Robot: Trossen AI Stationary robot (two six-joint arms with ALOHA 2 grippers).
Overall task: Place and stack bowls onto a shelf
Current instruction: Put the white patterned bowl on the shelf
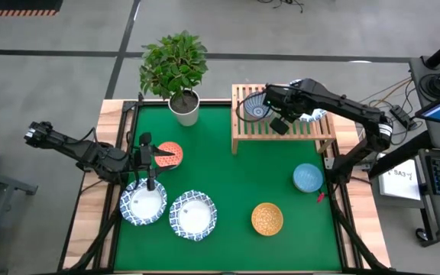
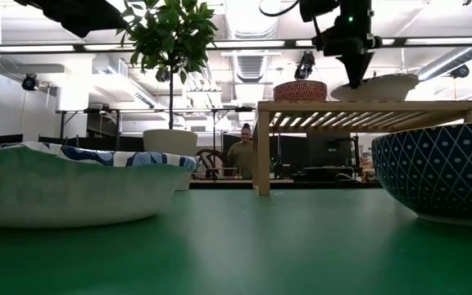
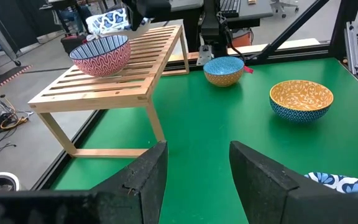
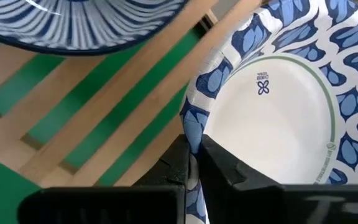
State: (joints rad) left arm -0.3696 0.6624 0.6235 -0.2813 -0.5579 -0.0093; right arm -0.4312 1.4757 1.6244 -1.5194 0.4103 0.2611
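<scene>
The wooden shelf (image 1: 283, 131) stands at the table's far right. On it sit a small bowl (image 1: 256, 107), red-patterned outside and blue-striped inside, and a wide white bowl with a blue rim (image 1: 315, 115). My right gripper (image 1: 296, 114) is over the shelf, shut on that white bowl. My left gripper (image 1: 157, 156) is open and hovers at the table's left beside the orange-red bowl (image 1: 171, 156). Two more wide white bowls (image 1: 143, 203) (image 1: 192, 215), the yellow-orange bowl (image 1: 267, 219) and the light blue bowl (image 1: 308, 177) rest on the green mat. My right gripper pinches the white bowl's blue-patterned rim (image 4: 190, 127), one finger inside the bowl and one outside. The fingers (image 2: 357, 75) come from above, pointing down. The bowl (image 2: 383, 87) sits at the level of the shelf's top, slightly tilted; whether its base rests on the slats I cannot tell.
A potted plant in a white pot (image 1: 183, 107) stands at the far edge, left of the shelf. A small red item (image 1: 321, 197) lies near the light blue bowl. Bare green mat (image 1: 235, 179) lies in the middle. A person (image 2: 242, 152) shows far behind the table.
</scene>
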